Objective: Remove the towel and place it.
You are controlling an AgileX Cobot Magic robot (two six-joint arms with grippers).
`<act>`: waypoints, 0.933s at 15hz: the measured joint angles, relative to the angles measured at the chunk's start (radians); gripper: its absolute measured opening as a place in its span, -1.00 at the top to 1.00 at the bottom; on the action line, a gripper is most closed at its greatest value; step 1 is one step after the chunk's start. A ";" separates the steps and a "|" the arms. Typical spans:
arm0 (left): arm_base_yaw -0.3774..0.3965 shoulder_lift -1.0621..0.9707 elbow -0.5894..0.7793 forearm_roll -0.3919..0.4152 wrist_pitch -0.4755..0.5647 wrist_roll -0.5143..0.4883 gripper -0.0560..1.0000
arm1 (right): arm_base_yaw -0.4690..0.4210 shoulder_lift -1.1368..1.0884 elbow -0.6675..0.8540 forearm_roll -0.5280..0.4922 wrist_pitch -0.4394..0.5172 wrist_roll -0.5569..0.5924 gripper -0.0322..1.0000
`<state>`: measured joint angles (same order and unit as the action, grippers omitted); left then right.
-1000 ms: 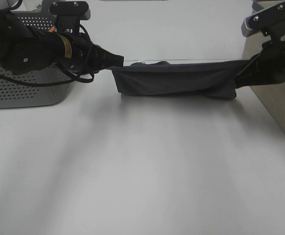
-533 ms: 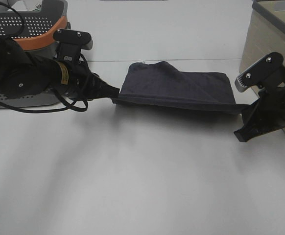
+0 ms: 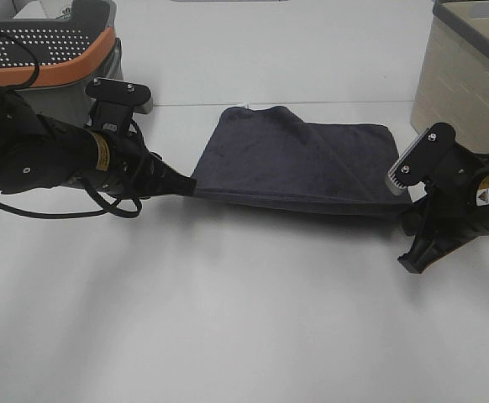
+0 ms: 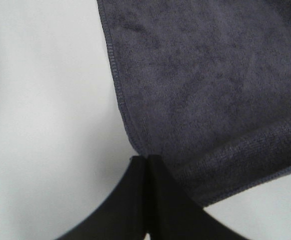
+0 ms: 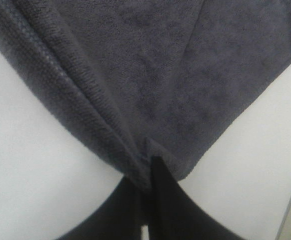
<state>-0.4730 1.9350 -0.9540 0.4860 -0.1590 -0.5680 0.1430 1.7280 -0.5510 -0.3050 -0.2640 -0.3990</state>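
Observation:
The dark charcoal towel [image 3: 299,159] lies spread on the white table [image 3: 244,319] between my two grippers, its near edge still held up off the table. My left gripper [image 3: 190,186] is shut on the towel's near left corner. The left wrist view shows the fingertips pinched together at the hemmed edge of the towel [image 4: 210,75]. My right gripper [image 3: 406,204] is shut on the near right corner. In the right wrist view the towel [image 5: 150,65] bunches into a fold where the gripper [image 5: 148,162] clamps it. Both grippers sit low, close to the tabletop.
A grey perforated basket [image 3: 51,59] with an orange rim stands at the back left, behind the left arm. A beige bin [image 3: 467,92] stands at the back right, just beyond the right arm.
Both grippers have come down and toward the near side with the towel. It hung stretched in the air a second ago and now rests with its far part on the table, the near edge still held above it.

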 joint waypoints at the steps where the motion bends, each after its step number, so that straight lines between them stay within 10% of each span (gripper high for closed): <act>1: 0.001 0.000 0.001 0.000 -0.001 -0.008 0.89 | 0.000 0.012 0.000 0.000 0.006 0.007 0.76; 4: 0.010 0.000 0.004 -0.001 0.011 -0.015 0.53 | -0.006 0.014 0.002 -0.029 0.027 0.020 0.14; 5: 0.010 0.000 0.004 -0.005 0.012 -0.016 -0.06 | -0.006 0.014 0.002 -0.047 0.049 0.023 -0.11; 7: 0.010 0.000 0.004 -0.006 0.034 -0.018 -0.50 | -0.006 0.009 0.002 -0.061 0.138 0.024 -0.18; 14: 0.010 -0.123 -0.046 -0.007 0.078 -0.030 -0.59 | -0.006 -0.315 0.005 -0.067 0.191 0.028 -0.23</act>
<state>-0.4630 1.8120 -1.0000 0.4790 -0.0810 -0.5980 0.1370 1.4130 -0.5460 -0.3720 -0.0730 -0.3710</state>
